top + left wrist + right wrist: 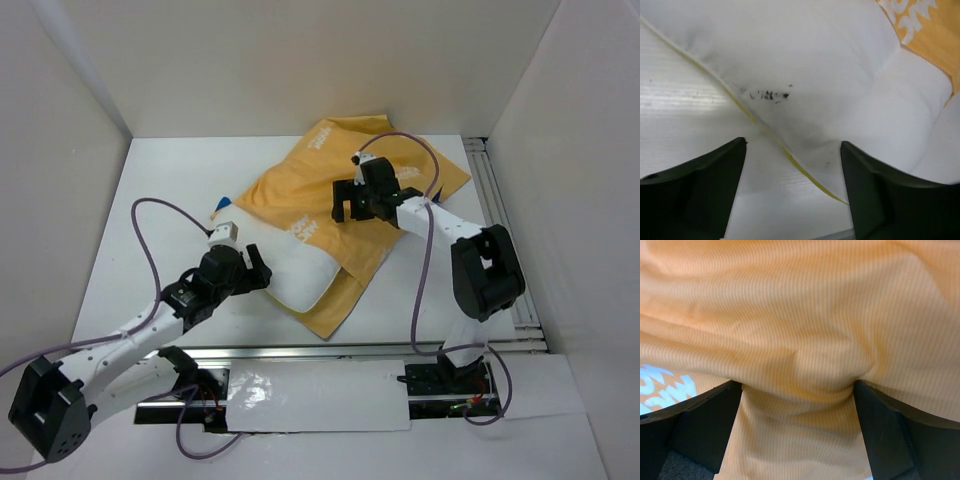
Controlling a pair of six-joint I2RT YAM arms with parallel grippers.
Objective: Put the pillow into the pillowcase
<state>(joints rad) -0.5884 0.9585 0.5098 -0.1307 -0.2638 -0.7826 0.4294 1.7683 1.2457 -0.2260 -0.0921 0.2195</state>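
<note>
The mustard-orange pillowcase (330,190) with white logos lies crumpled at the middle back of the table. The white pillow (300,272) sticks out of its near-left side, and the rest of it is hidden under the cloth. My left gripper (252,268) is open at the pillow's near-left edge. In the left wrist view the pillow (805,65) and its yellow edge run between the spread fingers of my left gripper (793,142). My right gripper (347,210) is open and rests on top of the pillowcase. In the right wrist view orange cloth (800,325) bulges between the spread fingers of my right gripper (798,384).
White walls close in the table on the left, back and right. Metal rails run along the right side (500,200) and the front edge (380,350). A small blue-and-white tag (222,208) lies left of the pillowcase. Purple cables loop over both arms.
</note>
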